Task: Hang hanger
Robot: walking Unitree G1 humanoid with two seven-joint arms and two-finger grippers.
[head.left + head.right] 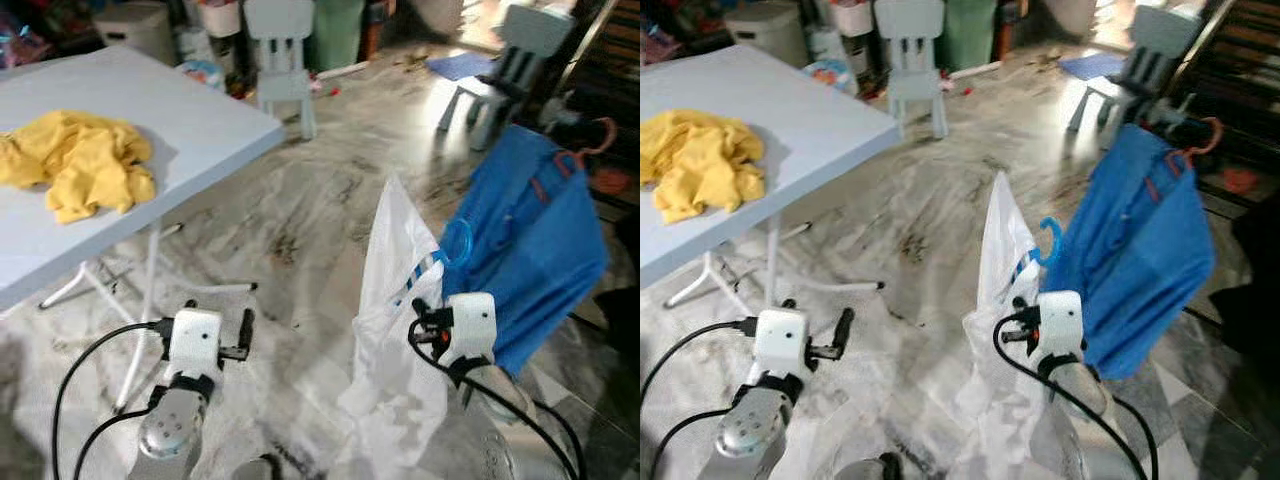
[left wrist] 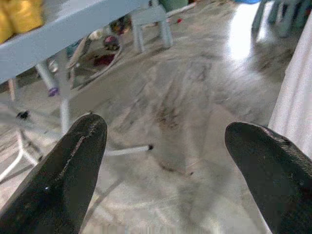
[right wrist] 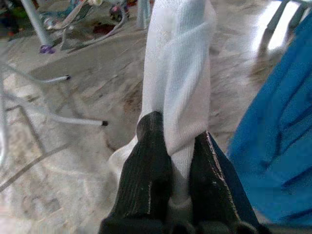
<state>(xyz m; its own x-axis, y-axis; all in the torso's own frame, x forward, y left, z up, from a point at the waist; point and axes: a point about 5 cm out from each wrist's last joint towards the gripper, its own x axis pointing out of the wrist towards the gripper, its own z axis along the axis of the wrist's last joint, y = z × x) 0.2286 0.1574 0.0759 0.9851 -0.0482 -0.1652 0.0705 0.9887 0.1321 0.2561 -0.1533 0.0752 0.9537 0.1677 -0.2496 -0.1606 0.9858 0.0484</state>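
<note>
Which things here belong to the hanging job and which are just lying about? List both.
Job:
right gripper, shut on the white garment
blue hanger in that garment
blue garment hanging on an orange hanger
left gripper, open and empty

Lying about:
yellow cloth on the table
two small chairs
</note>
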